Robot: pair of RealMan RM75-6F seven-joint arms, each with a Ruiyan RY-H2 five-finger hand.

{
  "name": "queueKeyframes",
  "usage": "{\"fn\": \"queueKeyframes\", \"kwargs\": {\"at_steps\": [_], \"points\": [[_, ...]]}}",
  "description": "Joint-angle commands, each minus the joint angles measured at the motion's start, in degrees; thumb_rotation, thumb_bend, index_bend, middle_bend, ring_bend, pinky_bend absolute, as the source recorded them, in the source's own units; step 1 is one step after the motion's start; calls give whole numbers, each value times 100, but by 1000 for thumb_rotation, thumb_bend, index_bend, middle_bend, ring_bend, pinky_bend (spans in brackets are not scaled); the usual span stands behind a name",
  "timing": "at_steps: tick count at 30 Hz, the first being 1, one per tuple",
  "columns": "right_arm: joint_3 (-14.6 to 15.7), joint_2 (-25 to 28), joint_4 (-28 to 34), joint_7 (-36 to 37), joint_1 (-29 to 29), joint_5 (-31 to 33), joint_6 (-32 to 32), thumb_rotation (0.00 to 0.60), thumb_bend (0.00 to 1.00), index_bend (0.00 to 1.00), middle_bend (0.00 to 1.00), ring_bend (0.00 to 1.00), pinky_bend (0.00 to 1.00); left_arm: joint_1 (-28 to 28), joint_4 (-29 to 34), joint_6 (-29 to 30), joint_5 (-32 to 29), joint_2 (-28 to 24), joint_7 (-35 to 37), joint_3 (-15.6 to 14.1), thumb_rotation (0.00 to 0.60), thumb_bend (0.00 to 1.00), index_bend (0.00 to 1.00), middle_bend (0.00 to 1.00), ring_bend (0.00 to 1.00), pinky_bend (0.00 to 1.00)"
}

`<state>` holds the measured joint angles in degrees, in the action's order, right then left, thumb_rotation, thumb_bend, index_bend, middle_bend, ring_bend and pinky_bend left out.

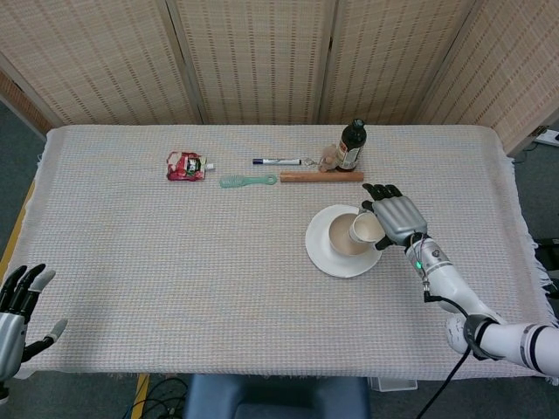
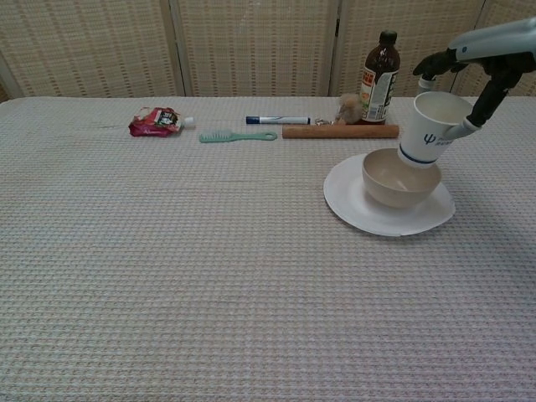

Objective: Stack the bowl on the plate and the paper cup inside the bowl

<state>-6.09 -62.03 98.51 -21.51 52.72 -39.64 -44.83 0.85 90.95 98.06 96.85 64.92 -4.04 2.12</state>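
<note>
A white plate (image 1: 323, 257) (image 2: 356, 213) lies right of the table's middle with a beige bowl (image 1: 343, 242) (image 2: 394, 182) standing on it. My right hand (image 1: 397, 216) (image 2: 488, 43) grips a white paper cup (image 1: 366, 229) (image 2: 434, 126) and holds it in the air, a little tilted, over the bowl's far right rim. The cup's base hangs just above the bowl. My left hand (image 1: 17, 301) is open, off the table's near left corner, holding nothing.
Along the far side lie a red pouch (image 1: 185, 165) (image 2: 155, 121), a green brush (image 1: 247, 181) (image 2: 237, 136), a marker (image 1: 276, 161) (image 2: 277, 120), a wooden stick (image 1: 320, 176) (image 2: 339, 131) and a dark bottle (image 1: 351, 146) (image 2: 379, 67).
</note>
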Motion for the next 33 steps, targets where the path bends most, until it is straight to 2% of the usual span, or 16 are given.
{"fn": "queueKeyframes", "kwargs": {"at_steps": [1,6,16,30,33], "points": [[-8,-250,-412,80,149,174,296,600,252,377,0,0,0,7,-2,-5,-10,2,13,8,600,258,178,157,111,445],[-1,-561,-875,174,256,237,512,600,251,377,0,0,0,20,-16,-27,-45,-2,60,20,600,258,177,157,111,445],[136,-963,-1342,182,380,263,686,600,252,377,0,0,0,8,-23,14,-88,-27,154,44,600,258,178,157,111,446],[220,-1309,-1638,206,427,257,666,600,231,377,0,0,0,-2,-28,35,-100,-37,181,47,600,258,178,156,111,446],[213,-1335,-1667,259,427,293,714,600,227,313,0,0,0,-4,-26,43,-94,-38,181,46,600,258,178,157,111,445]]}}
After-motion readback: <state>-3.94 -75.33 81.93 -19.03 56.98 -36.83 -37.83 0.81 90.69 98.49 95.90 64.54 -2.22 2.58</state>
